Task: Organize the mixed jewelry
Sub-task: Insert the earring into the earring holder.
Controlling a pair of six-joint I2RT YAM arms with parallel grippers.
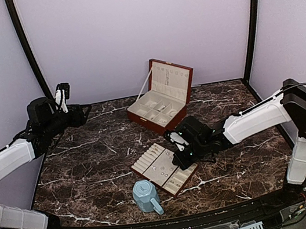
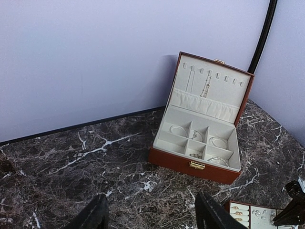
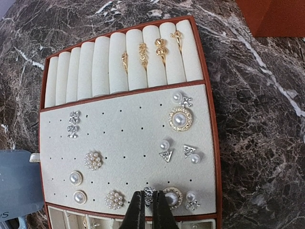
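The mixed jewelry point(image 3: 180, 119) lies on a flat cream-lined brown tray point(image 3: 119, 143): gold rings point(image 3: 143, 54) in the roll slots, and pearl and silvery studs on the pierced pad. My right gripper point(image 3: 148, 199) is low over the tray's right edge, shut on a small silvery stud point(image 3: 149, 192) next to a round pearl piece point(image 3: 172, 197). From above, the right gripper point(image 1: 179, 160) sits over the tray point(image 1: 149, 163). My left gripper point(image 2: 152, 212) hangs open and holds nothing, high at the table's left point(image 1: 85, 111). It faces the open brown box point(image 2: 176, 160), whose compartments hold thin silvery hoops point(image 2: 178, 130).
The open brown box point(image 1: 159, 99) stands at the back middle, its lid upright. A light-blue faceted mug point(image 1: 146, 196) stands upside down just in front of the tray; its edge shows at the left in the right wrist view point(image 3: 16, 183). The table is dark marble.
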